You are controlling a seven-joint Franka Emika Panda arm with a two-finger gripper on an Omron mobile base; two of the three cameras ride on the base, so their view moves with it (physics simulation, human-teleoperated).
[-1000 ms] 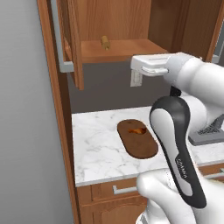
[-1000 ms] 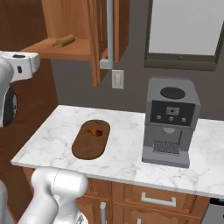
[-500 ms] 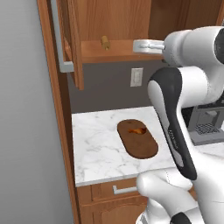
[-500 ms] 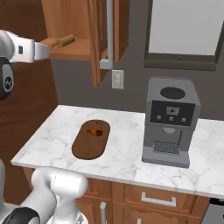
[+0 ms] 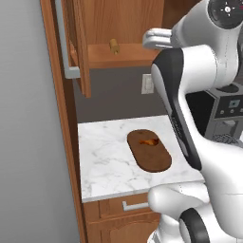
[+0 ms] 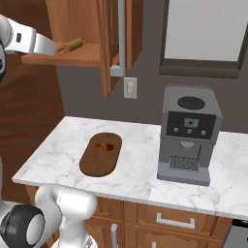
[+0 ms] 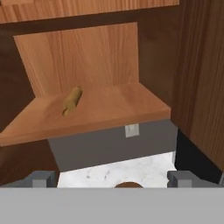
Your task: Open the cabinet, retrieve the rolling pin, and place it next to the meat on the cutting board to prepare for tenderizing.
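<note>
Dark gripper [image 7: 111, 177] tips spread wide, empty, facing rolling pin [image 7: 72, 100] on shelf [image 7: 109, 111]

You get flat, even rendered light, no glare, soft shade under the cabinet [image 5: 118, 28] shelf at twelve o'clock, faint shadow beside the cutting board [image 6: 100, 154], coarse slightly soft pixels throughout, hand view dimmer toward three o'clock, no edge distortion.

arm [image 5: 190, 90]: glossy white rounded shells | joints: dark grey-black bands | link side: small pale lettering | joint cap: black disc, red-and-white marks | finger tips [image 7: 41, 178]: small, grey, square
</note>
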